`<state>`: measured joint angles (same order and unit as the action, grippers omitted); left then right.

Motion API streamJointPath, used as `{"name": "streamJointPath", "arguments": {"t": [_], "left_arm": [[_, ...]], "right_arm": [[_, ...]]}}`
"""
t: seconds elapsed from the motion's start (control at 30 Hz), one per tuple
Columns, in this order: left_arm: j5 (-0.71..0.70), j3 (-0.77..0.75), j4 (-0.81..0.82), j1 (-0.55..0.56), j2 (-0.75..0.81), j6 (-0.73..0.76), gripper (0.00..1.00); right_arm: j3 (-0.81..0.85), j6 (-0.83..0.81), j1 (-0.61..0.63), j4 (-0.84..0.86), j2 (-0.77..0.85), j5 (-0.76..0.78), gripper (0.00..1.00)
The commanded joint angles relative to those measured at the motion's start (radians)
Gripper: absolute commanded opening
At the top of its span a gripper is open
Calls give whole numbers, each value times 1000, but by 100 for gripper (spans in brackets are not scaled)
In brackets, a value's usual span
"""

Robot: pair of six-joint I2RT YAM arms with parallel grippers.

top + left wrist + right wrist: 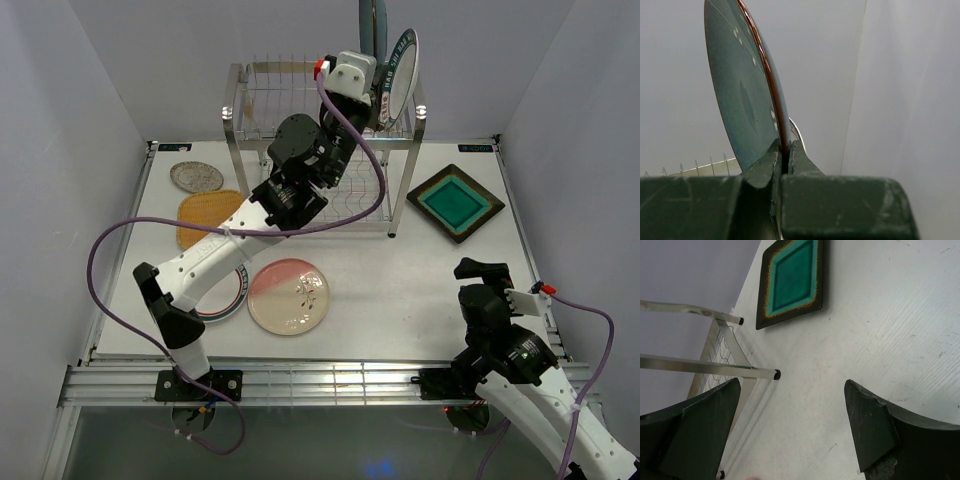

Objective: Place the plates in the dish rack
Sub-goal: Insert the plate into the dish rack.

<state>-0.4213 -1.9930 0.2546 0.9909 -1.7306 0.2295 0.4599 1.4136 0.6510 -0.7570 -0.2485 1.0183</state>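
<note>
**L hand** (pixel 785 152): jaws narrow, clamped on rim of dark blue-grey plate (pixel 742 100). Plate is upright on edge, over top tier of dish rack (pixel 258 112), at its right-rear corner.

**Blue-patterned-rim plate** (pixel 402 68): stands tilted at the same corner, just beside the held plate. Seated in a slot or not: cannot tell.

**R hand** (pixel 795 430): jaws wide, nothing between them. It hovers over bare table (pixel 400 300), near brown square plate w/ teal centre (pixel 792 280), which lies flat to the right of the rack.

**Flat on table, left/front of rack:**
- silver-grey round plate (pixel 196 177)
- yellow woven square plate (pixel 205 215)
- green-rimmed white plate (pixel 228 303), partly under L arm
- pink-cream plate (pixel 289 296)
</note>
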Motion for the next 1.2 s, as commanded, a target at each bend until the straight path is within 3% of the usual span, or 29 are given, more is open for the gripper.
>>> {"name": "streamJointPath", "arguments": {"t": [0.0, 0.23, 0.43, 1.17], "left_arm": [[145, -98, 69, -61, 17, -105, 0], [251, -147, 31, -162, -30, -211, 0], [296, -181, 25, -175, -86, -222, 0], [142, -181, 20, -175, -159, -256, 0]], "right_arm": [[-10, 22, 1, 24, -9, 35, 90], [-15, 12, 1, 33, -2, 34, 90], [-23, 8, 1, 33, 3, 43, 90], [-41, 1, 2, 44, 15, 37, 90]]}}
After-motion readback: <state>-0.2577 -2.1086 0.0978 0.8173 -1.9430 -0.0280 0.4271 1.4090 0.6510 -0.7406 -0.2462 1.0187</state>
